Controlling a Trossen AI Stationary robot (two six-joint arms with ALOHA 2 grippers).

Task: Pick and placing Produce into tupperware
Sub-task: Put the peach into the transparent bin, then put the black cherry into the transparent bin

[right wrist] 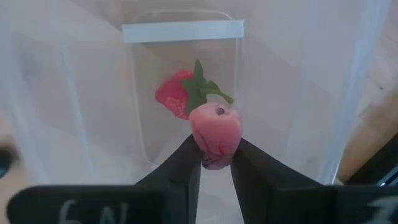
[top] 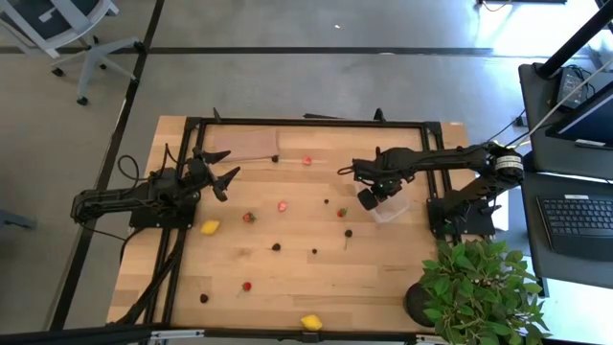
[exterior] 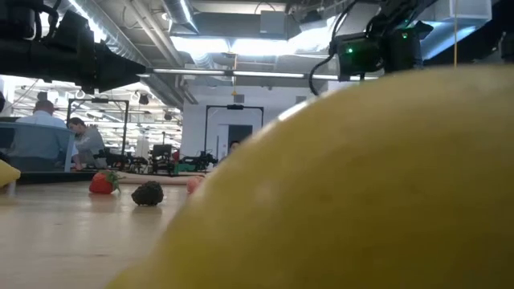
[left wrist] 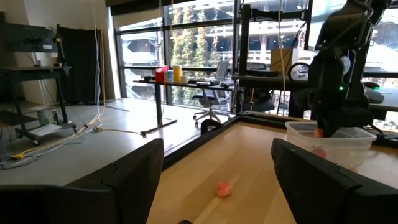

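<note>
The clear tupperware (top: 391, 206) stands on the wooden table's right side, with one red strawberry (right wrist: 174, 93) lying on its floor. My right gripper (right wrist: 216, 168) hangs over the tub, pointing down, shut on a pink fruit piece (right wrist: 214, 134). Loose produce lies across the table: yellow lemons (top: 210, 227) (top: 311, 322), strawberries (top: 249, 218) (top: 283, 205) and dark berries (top: 276, 246) (top: 348, 232). At the table's left, my left gripper (top: 218, 172) stands open, with nothing between its fingers (left wrist: 130, 180). My right gripper pinches the pink fruit piece between its two fingers, which meet its two opposite sides (right wrist: 205, 158) near its upper end. The fingers come from above, pointing down. The piece is lifted clear, inside the tub's rim (left wrist: 329, 130) and above the strawberry on its floor.
A flat brown sheet (top: 244, 144) lies at the far left of the table, and a green potted plant (top: 479, 287) stands at the near right corner. A black frame (top: 306, 122) runs along the table's edges. One lemon (exterior: 361, 185) lies right before the low camera.
</note>
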